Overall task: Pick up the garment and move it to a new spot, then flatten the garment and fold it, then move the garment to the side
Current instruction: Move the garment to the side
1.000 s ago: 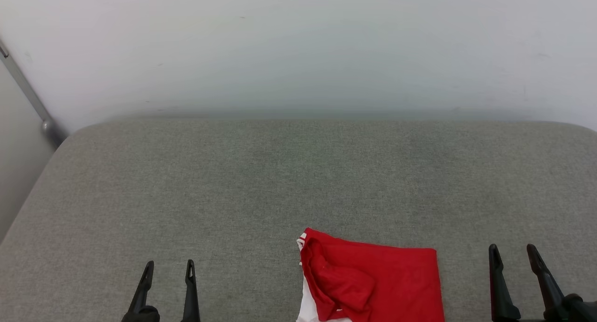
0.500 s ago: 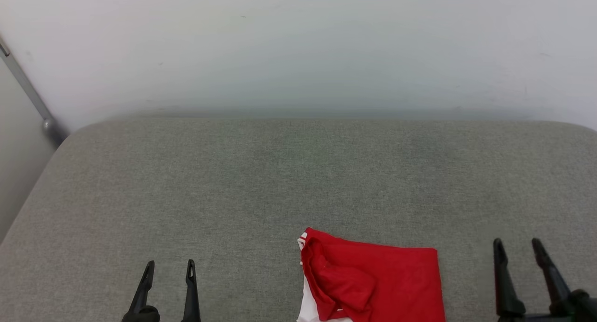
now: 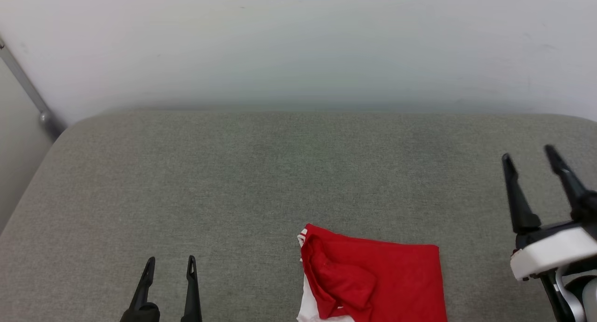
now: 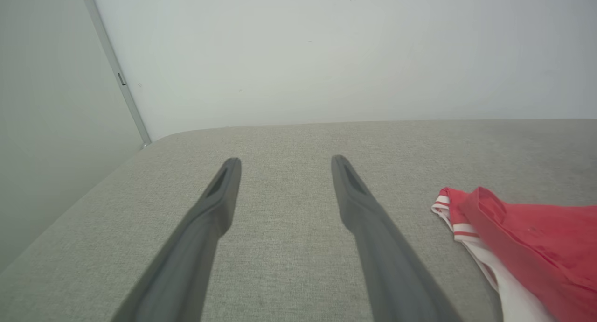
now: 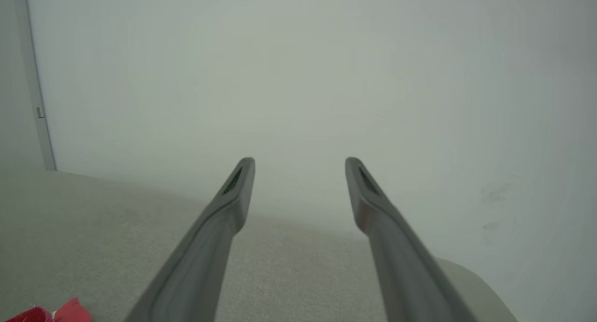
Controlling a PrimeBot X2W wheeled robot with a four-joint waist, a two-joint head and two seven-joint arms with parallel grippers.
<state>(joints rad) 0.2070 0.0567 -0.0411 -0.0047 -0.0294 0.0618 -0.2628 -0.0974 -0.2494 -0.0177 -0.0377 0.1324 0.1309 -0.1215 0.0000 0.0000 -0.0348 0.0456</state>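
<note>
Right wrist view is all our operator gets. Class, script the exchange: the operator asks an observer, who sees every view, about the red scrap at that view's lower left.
Operator: What is that red scrap at my lower left?
Observer: A red shirt, bunched rather than spread flat, lying on the grey padded surface close in front of the robot.
Operator: Is the other arm on it?
Observer: No. The left gripper is open and stands apart from the shirt, off to its left.
Operator: Is the shirt all red?
Observer: No. A white sleeve with red stripes pokes out at the shirt's left edge.
</note>
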